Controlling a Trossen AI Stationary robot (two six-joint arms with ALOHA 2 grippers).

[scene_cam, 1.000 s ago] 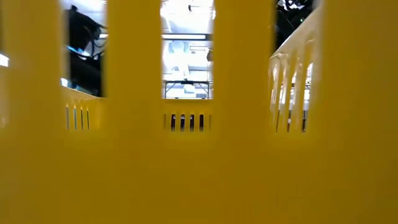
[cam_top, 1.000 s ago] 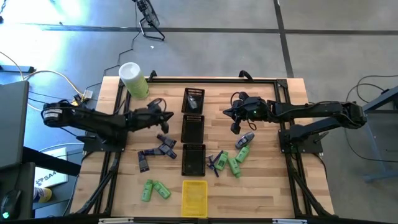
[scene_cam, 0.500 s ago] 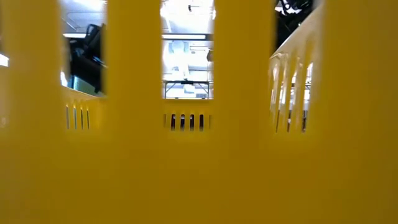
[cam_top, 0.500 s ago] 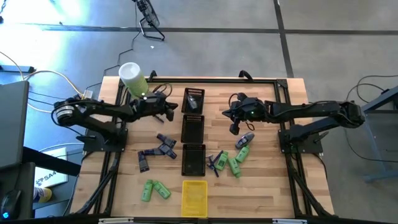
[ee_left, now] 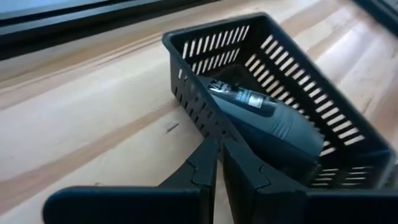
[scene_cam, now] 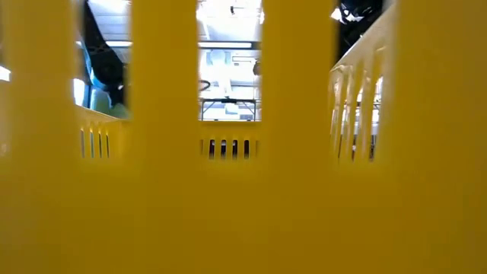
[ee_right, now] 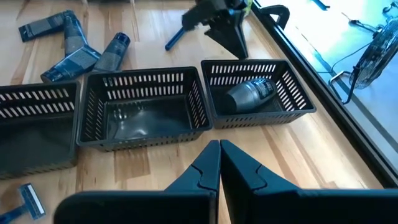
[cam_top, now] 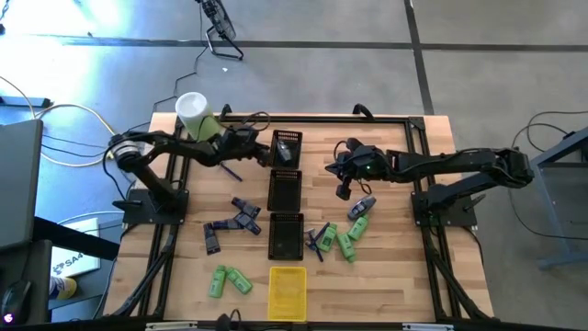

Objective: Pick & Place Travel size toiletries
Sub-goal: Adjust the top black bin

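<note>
Three black baskets stand in a column down the middle of the table [cam_top: 404,267], with a yellow basket [cam_top: 287,292] at six o'clock from them. Presumably each one takes one kind of toiletry. The far black basket [cam_top: 287,148], at twelve o'clock in the row, already holds a grey-blue oval piece [ee_left: 273,121]; the middle black basket [cam_top: 284,189] looks empty.

Most toiletries lie loose on the wood. Purple-grey tubes [cam_top: 234,222] lie at nine o'clock from the near black basket [cam_top: 287,235], green bottles [cam_top: 229,280] at nine o'clock from the yellow basket, and a mixed heap of green bottles and a razor [cam_top: 340,237] at three o'clock from the near black basket. By this layout the sorting is barely begun.

The left gripper [cam_top: 260,150] sits just beside the far black basket at nine o'clock, its fingers clenched together, and the wrist view shows nothing between them. A blue stick [ee_right: 176,38] shows close by its tip in the right wrist view, but whether it is pinched or lying on the table I cannot tell. The right gripper [cam_top: 344,184] hovers at three o'clock from the middle black basket, fingers pressed shut and empty, likely waiting above the heap.

Compared with a second ago, the left arm has swung from beside the purple-grey tubes up toward twelve o'clock, arriving at the far black basket. The right arm has barely moved, and the loose items lie as they did.
</note>
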